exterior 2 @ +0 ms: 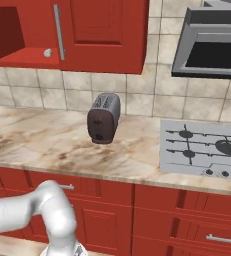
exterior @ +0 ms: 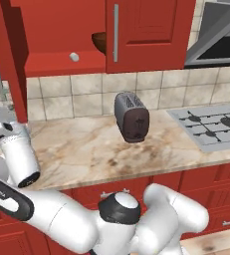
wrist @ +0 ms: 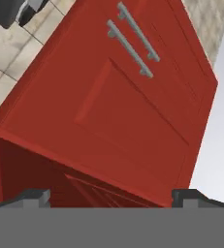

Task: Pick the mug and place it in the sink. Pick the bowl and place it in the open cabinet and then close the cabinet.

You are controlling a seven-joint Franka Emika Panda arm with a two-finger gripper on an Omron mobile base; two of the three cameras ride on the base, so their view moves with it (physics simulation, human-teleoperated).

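Hand (wrist: 111,196) spread before cabinet (wrist: 133,121), bowl (exterior: 99,42) on shelf

toaster (exterior: 132,117) on marble counter (exterior: 86,149), stovetop (exterior: 213,124)

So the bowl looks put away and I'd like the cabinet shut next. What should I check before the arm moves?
1. Bowl inside the cabinet: ok. The dark brown bowl sits on the red shelf, partly behind the shut right door.
2. Hand free: ok. The gripper is open, with nothing between its fingertips.
3. Door left to close: ok. The left door stands swung out.
4. Door's path: cannot tell. A small pale cylinder stands near the shelf's front edge.
5. Mug in the sink: cannot tell.
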